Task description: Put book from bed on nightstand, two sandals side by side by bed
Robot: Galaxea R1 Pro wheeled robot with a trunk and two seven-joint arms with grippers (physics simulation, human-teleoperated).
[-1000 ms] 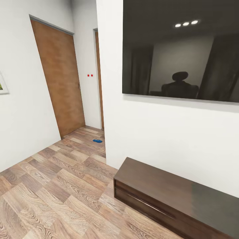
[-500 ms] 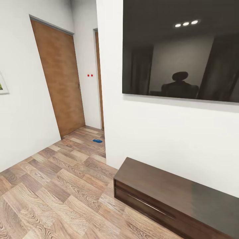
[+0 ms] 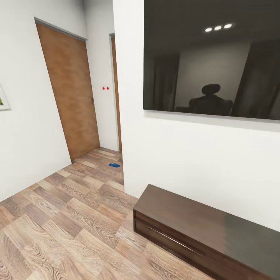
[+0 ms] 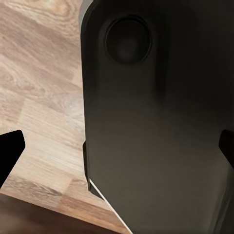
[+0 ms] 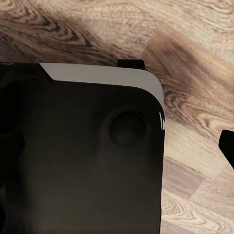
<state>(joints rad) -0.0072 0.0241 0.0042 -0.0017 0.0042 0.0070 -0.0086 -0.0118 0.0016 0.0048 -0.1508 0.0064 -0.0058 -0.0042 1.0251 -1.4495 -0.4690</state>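
- Sandal (image 3: 114, 165): I see it on the floor (image 3: 70, 217) far ahead, left of centre, by the door (image 3: 70, 89); long axis unclear.
- End effectors: I cannot tell apart or together, nor which is nearer.

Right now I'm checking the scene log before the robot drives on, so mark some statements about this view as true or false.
1. A blue sandal lies on the wood floor near the doorway. True.
2. The wooden door stands wide open. False: it is shut in its frame.
3. A dark screen hangs on the wall above the low dark bench. True.
4. The book lies on the bench. False: its top is bare.
5. Two red dots mark the far wall. True.
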